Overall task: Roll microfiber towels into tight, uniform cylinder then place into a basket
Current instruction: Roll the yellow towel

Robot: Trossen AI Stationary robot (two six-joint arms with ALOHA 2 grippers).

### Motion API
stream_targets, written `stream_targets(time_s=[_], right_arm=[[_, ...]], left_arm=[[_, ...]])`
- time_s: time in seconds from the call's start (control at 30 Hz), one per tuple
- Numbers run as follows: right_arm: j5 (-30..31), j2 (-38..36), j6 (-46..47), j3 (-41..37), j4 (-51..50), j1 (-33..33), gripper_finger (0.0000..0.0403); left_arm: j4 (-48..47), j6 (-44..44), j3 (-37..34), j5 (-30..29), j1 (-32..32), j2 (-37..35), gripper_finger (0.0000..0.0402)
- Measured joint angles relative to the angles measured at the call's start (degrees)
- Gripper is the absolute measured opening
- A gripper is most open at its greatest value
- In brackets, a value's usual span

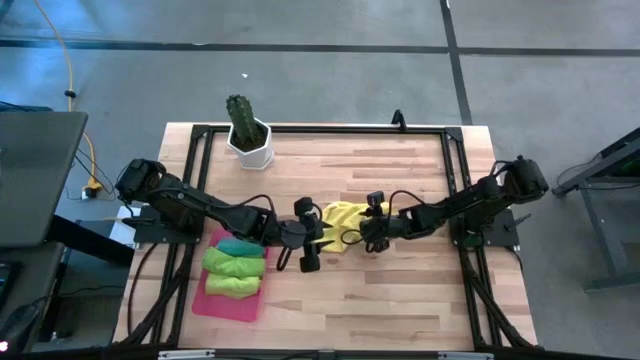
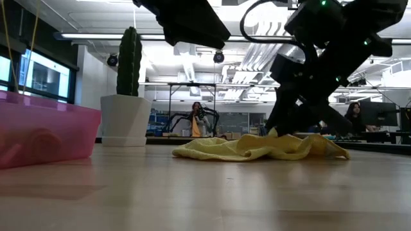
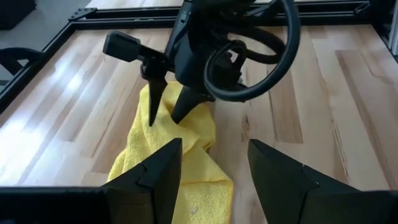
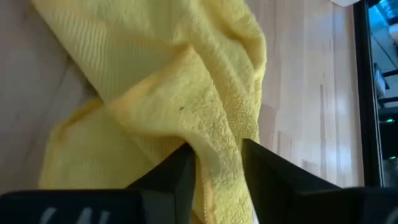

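- High view shows three rolled towels (image 1: pixel 235 266), teal, green and lime, already lying in the basket (image 1: pixel 212 301).
- Yellow towel (image 1: pixel 343 217) lies crumpled mid-table, unrolled.
- Right gripper (image 4: pixel 216 163) is closing on a fold of it; left gripper (image 3: pixel 213 163) hovers over it, jaws apart.

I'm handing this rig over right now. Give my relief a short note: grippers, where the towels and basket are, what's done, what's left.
Right gripper: down on the yellow towel at mid-table, a fold of cloth between its fingers, still closing on it.
Left gripper: open, holding nothing, at the towel's other end.
Yellow towel: crumpled and unrolled on the wood.
Basket: front-left of the table, holding a teal roll and two green rolls.
Done: three towels rolled and in the basket.
Left: roll the yellow towel tight and put it in the basket.
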Motion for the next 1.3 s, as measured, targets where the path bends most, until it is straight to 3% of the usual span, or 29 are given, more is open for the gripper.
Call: stream_targets(time_s=[0.27,0.5,0.63,0.87,1.3], right_arm=[[-2.46,-0.17,2.83,1.3,-1.04,-0.02,0.0008],[-2.81,-1.41,11.73,3.87,-4.96,-0.02,0.0003],[-2.84,-4.47,18.43,10.18,-14.62,-0.02,0.0001],[-8.76,-5.93,32.76,23.01,-29.84,0.25,0.0],[-7.6,-5.41,42.5,28.4,-30.66,0.68,0.0]], left_arm=[[0.0,0.93,0.0,-0.87,0.01,0.0,0.0172],[-0.87,1.14,0.01,-2.25,0.01,0.0,0.0172],[-2.12,1.74,0.02,-2.15,0.34,0.0,0.0172],[0.96,4.15,0.02,-5.63,0.45,0.0,0.0172],[4.71,0.3,0.07,-5.76,0.19,0.06,0.0172]])
